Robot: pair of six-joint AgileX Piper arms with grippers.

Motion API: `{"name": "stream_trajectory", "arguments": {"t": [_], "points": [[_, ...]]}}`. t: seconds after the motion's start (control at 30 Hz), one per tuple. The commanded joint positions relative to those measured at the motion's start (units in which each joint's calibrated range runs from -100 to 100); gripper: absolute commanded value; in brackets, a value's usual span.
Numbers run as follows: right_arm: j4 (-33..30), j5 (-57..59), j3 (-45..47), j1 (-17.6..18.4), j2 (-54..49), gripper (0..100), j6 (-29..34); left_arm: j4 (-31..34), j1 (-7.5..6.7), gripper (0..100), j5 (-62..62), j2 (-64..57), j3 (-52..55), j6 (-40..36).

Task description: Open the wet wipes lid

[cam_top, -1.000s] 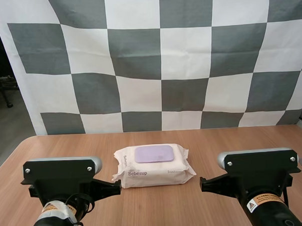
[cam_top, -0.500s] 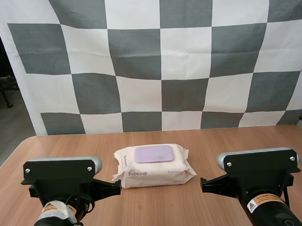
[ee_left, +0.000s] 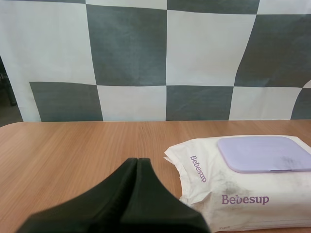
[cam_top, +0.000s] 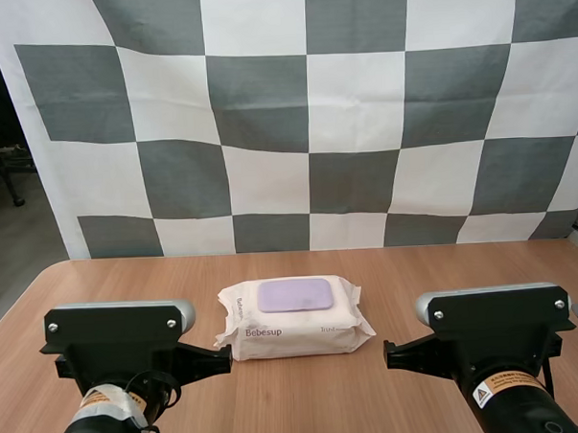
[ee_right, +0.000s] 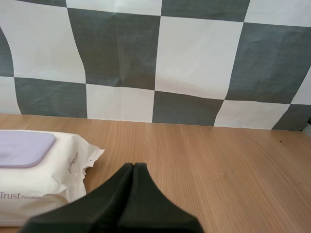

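Now my left jaws and my right jaws each lie pressed together on nothing, at the near side of the surface point(cam_top: 445, 267). Between them, slightly farther off, sits the pack of wet wipes point(cam_top: 296, 324), its purple lid point(cam_top: 294, 295) flat and closed.

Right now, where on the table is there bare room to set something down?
Bare table runs behind the wet wipes pack along the far edge, and wide on either side of it. Tighter at the near corners, where the shut left gripper and shut right gripper flank the pack.
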Motion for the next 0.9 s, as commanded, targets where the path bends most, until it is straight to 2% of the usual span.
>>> {"name": "stream_trajectory", "arguments": {"t": [0.0,0.4,0.57,0.73,0.87], "points": [[-0.1,-0.1,0.0,0.0,0.0,0,0.0,0.0,-0.02,0,0.0,0.0,0.0,0.0],[-0.1,-0.2,0.0,0.0,0.0,0,0.0,0.0,-0.02,0,0.0,0.0,0.0,0.0],[3.2,-0.9,0.0,0.0,0.0,0,0.2,0.0,-0.02,0,0.0,0.0,0.0,0.0],[3.5,-0.9,0.0,0.0,0.0,0,0.2,0.0,-0.02,0,-0.1,0.0,0.0,0.0],[3.8,-0.9,0.0,0.0,0.0,0,0.2,0.8,-0.02,0,-7.1,0.0,0.0,0.3]]}}
